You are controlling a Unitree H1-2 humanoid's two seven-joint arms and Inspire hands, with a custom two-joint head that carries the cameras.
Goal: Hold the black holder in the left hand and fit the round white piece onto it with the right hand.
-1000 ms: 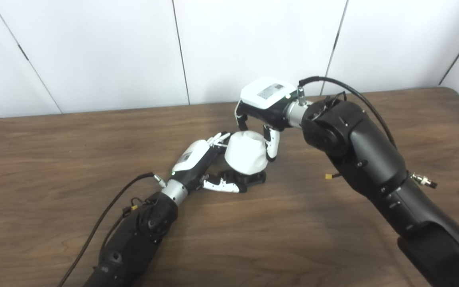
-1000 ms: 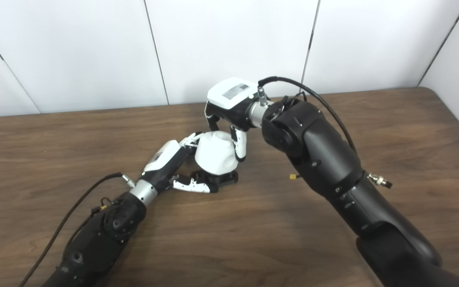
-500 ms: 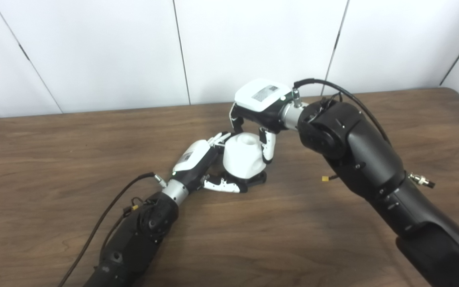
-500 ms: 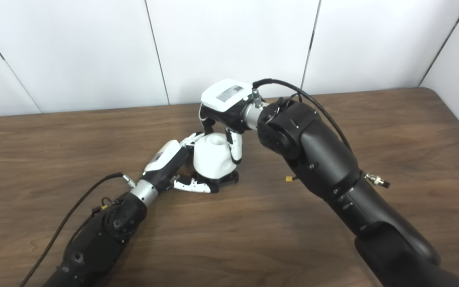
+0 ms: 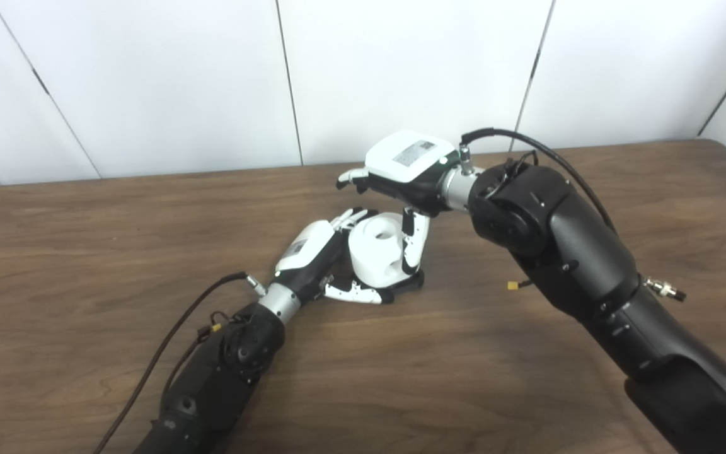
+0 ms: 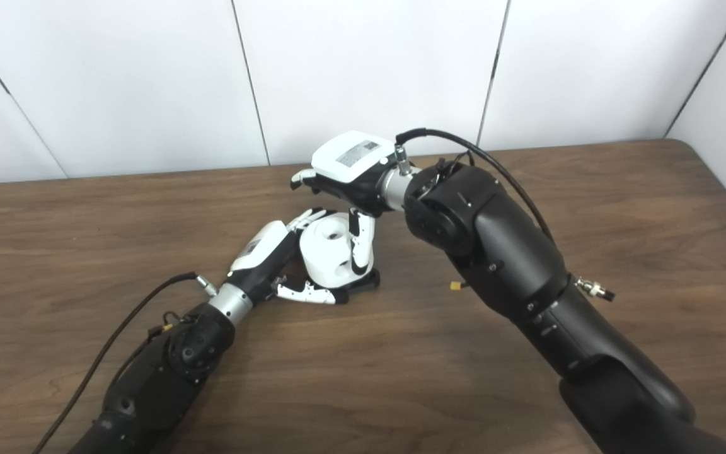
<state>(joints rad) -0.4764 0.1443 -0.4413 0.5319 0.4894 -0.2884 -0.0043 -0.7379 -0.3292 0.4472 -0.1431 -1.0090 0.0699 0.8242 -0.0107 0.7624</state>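
White piece (image 5: 377, 251) is seated on holder (image 5: 406, 283), tilted toward left, round hole seen on top. Holder is gripped at base by left hand (image 5: 322, 261), resting on table (image 5: 86, 252). Right hand (image 5: 401, 189) is spread above piece, nothing grasped; only thumb (image 5: 411, 243) is laid against piece's right side. Seating judged near done but crooked. Piece to be pressed down squarely, tilt corrected, holder kept pinned against sliding.
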